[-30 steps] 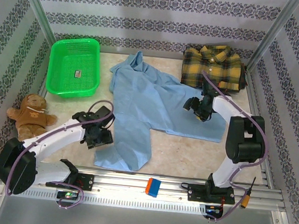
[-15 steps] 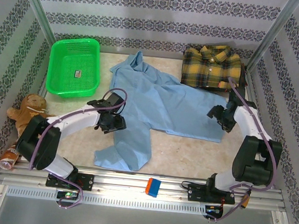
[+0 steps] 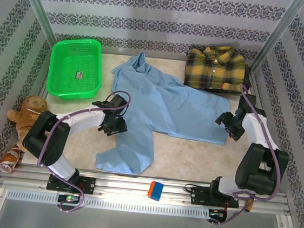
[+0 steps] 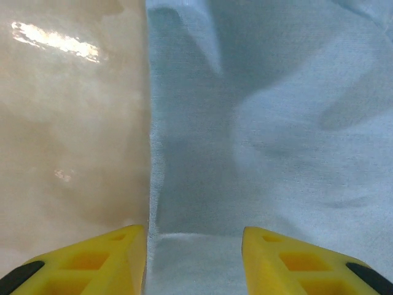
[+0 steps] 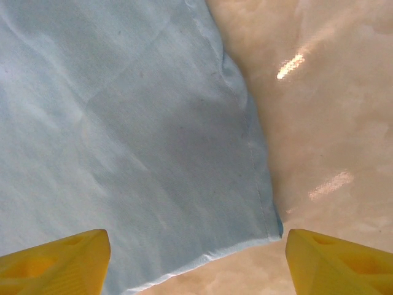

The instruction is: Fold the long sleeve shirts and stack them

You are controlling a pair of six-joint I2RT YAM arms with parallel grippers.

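The light blue long sleeve shirt [image 3: 163,107] lies spread across the middle of the table, with one sleeve trailing toward the front. The yellow-and-dark plaid shirt [image 3: 217,66] sits folded at the back right. My left gripper [image 3: 119,126] is at the blue shirt's left edge. In the left wrist view its yellow fingers [image 4: 98,258] stand apart, with the blue cloth [image 4: 276,123] and its edge between them. My right gripper [image 3: 224,121] hovers over the shirt's right hem. Its jaws [image 5: 196,258] are wide open above the hem corner [image 5: 264,215], touching nothing.
A green mesh basket [image 3: 75,68] stands at the back left. A teddy bear [image 3: 28,113] and a can [image 3: 10,159] lie at the left edge. A blue-and-orange block [image 3: 156,190] rests on the front rail. Bare beige tabletop [image 3: 191,156] shows in front of the shirt.
The left gripper moved back and right onto the blue shirt's left edge and its jaws narrowed. The right arm swung right, from the shirt's right side to its right hem corner.
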